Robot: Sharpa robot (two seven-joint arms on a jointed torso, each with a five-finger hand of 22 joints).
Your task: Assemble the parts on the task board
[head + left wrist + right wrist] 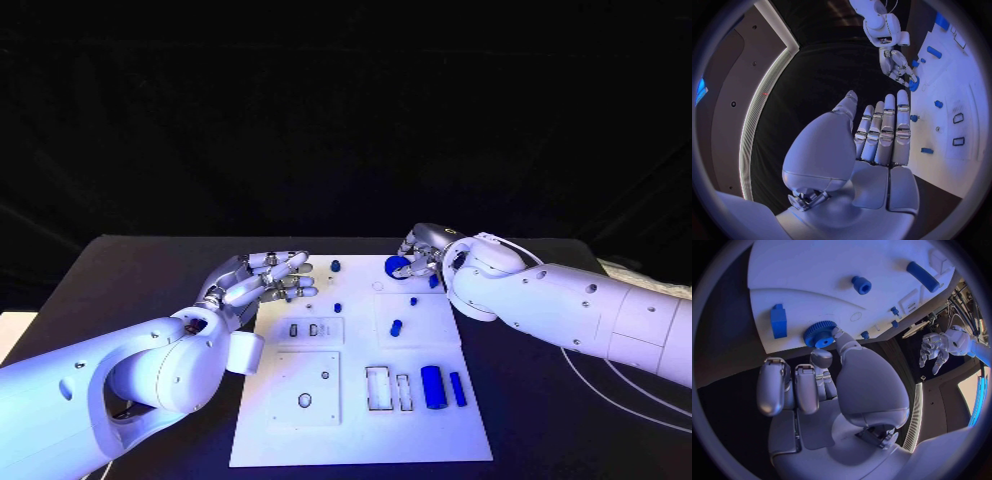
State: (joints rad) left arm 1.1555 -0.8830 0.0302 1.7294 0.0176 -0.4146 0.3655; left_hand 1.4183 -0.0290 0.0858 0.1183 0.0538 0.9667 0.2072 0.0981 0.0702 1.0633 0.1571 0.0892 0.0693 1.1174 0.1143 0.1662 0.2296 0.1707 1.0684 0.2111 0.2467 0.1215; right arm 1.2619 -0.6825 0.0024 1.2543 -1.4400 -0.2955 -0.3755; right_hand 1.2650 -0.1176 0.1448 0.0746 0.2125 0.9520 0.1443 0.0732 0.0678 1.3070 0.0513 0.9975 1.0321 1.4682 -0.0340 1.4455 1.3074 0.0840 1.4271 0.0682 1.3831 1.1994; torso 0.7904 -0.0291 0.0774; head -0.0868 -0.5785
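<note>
While the left hand [267,280] hovers spread and empty beside the task board [361,440], the right hand [421,255] pinches a blue gear [820,334] at the board's far edge, seemingly to seat it.

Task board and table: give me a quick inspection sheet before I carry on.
Surface: black table, white task board in the middle.
Job's things: blue gear at the board's far edge; other blue parts lie spread on the board.
Clutter: nothing seen.
Hands: right hand touches the gear with its fingertips; left hand holds nothing, fingers extended, at the board's left edge.
Cables: pale cable on the table under the right arm.
Surroundings: dark backdrop.
</note>
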